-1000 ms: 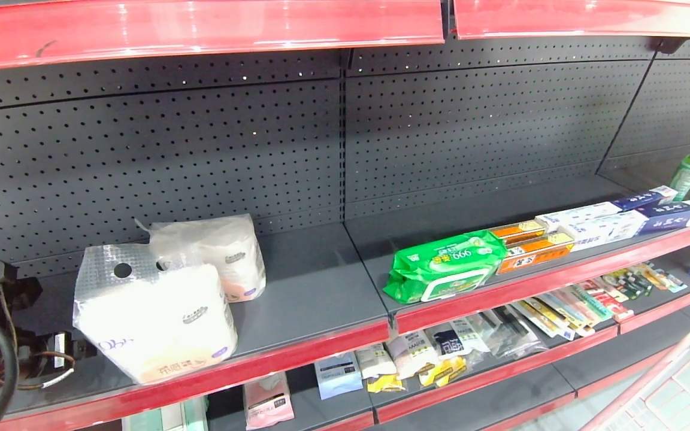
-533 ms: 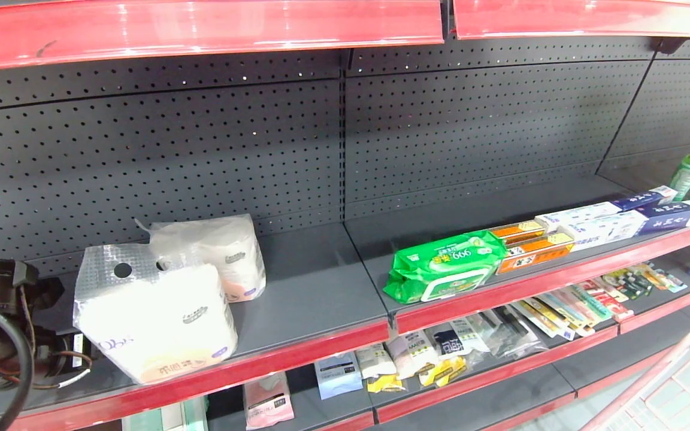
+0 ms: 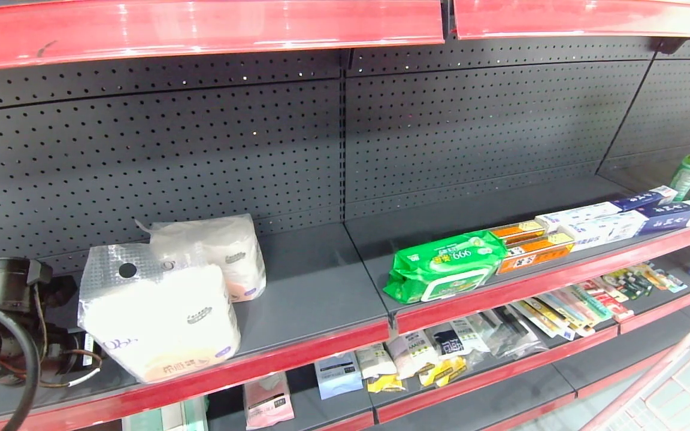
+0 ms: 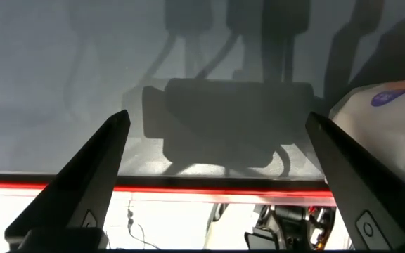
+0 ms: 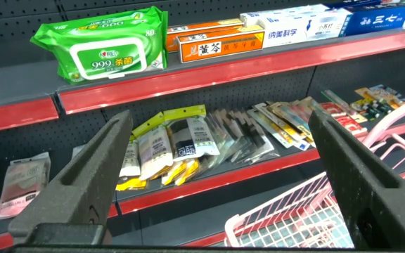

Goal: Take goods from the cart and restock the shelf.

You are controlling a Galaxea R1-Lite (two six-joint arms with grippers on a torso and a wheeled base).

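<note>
Two tissue packs stand on the shelf, and my left arm has just nudged the front one along.

Over the last second my left arm has crept rightwards along the shelf [image 3: 315,287]. The front tissue pack [image 3: 159,323] has slid a touch the same way and stands upright at the red lip, just in front of the rear tissue pack [image 3: 225,254]. My left claw [image 4: 216,119] is spread with nothing between its fingers, low over the shelf board, with the pack's corner just beside one finger. My right claw [image 5: 218,112] is spread and empty too, hanging before the lower shelves above the pink cart [image 5: 294,218]. I judge this pack still being pushed, not held. The push is not finished, and what remains is to slide it further right along the shelf.
</note>
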